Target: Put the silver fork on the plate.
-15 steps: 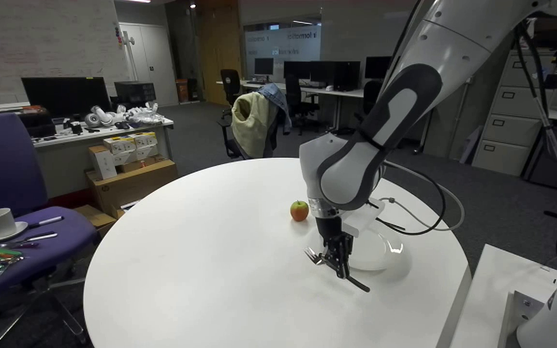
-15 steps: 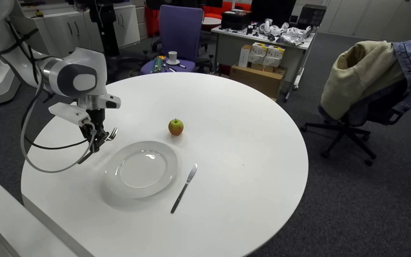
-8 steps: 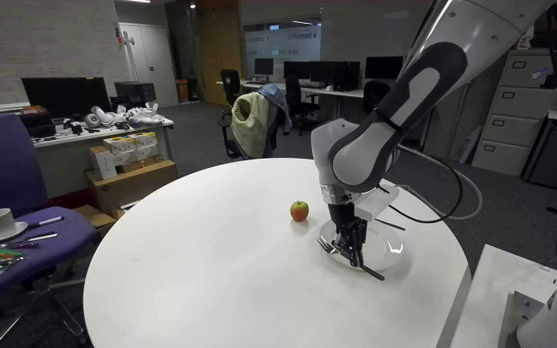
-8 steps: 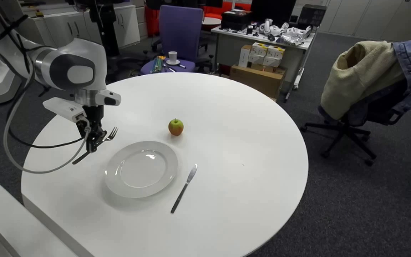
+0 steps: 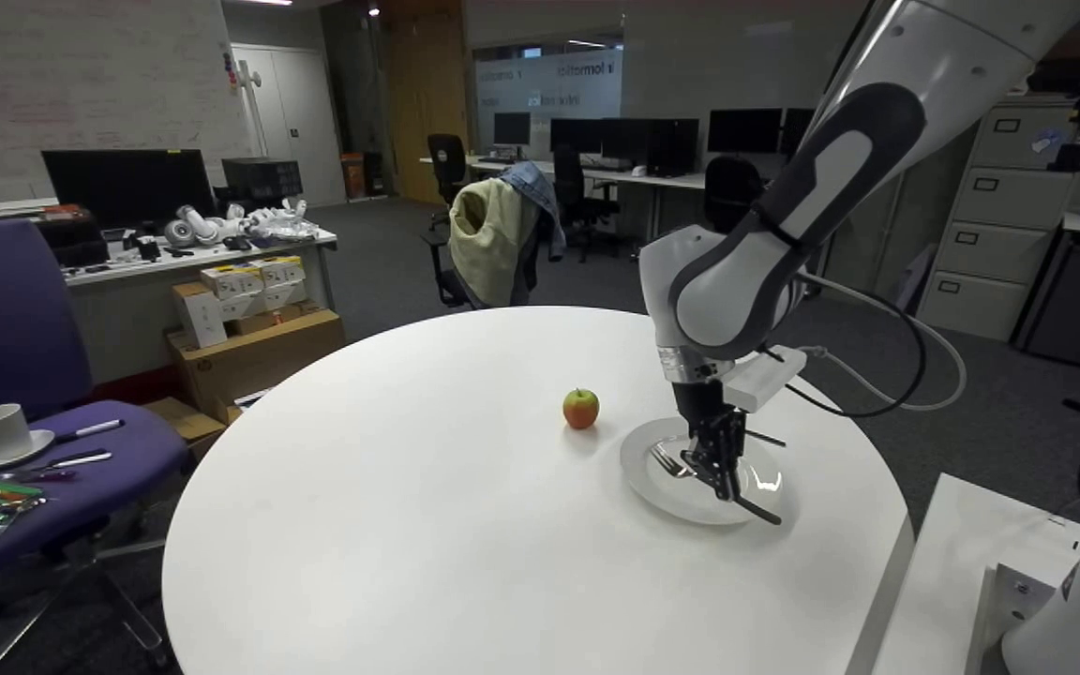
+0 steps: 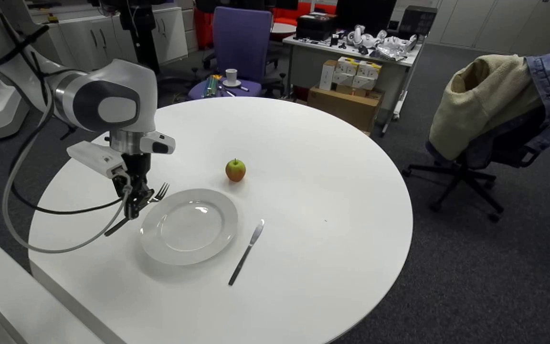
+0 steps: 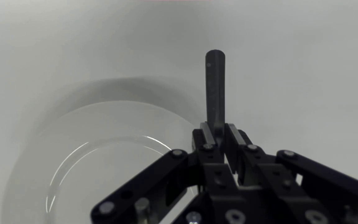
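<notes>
The silver fork is held off the table by my gripper. Its tines and dark handle show in both exterior views, with the tines close to the plate's edge. My gripper is shut on the fork near the middle; it also shows in an exterior view. In the wrist view the fingers pinch the fork's handle, and the tines are hidden. The white plate lies flat with nothing on it. In the wrist view the plate is left of the handle, partly behind the fingers.
A red-green apple stands near the plate on the round white table. A knife lies on the plate's far side from my gripper. A cable loop hangs from the arm. A purple chair holds a cup and saucer.
My gripper has carried the fork nearer the plate. In an exterior view it moved right and up across the picture, now overlapping the plate. The plate, apple and knife have not moved.
</notes>
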You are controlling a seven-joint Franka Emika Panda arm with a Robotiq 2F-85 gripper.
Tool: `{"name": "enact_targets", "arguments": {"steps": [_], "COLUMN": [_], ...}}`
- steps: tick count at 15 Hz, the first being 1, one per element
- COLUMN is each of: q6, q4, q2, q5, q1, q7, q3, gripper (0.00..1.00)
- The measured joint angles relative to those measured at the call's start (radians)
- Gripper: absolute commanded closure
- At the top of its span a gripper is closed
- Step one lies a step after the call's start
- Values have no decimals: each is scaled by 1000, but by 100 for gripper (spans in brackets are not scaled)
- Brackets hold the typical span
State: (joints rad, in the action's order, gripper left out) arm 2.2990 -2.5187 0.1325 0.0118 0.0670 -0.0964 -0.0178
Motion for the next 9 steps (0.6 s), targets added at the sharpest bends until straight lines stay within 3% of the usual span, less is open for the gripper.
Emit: {"name": "enact_targets", "arguments": {"steps": [4, 9], "q6": [0, 1], "q4": [-9, -9], "q2": [8, 18], "q5": [-33, -84], "q1": [-54, -99], "q7": [143, 181], "q3": [40, 84], "gripper": [96, 96]}}
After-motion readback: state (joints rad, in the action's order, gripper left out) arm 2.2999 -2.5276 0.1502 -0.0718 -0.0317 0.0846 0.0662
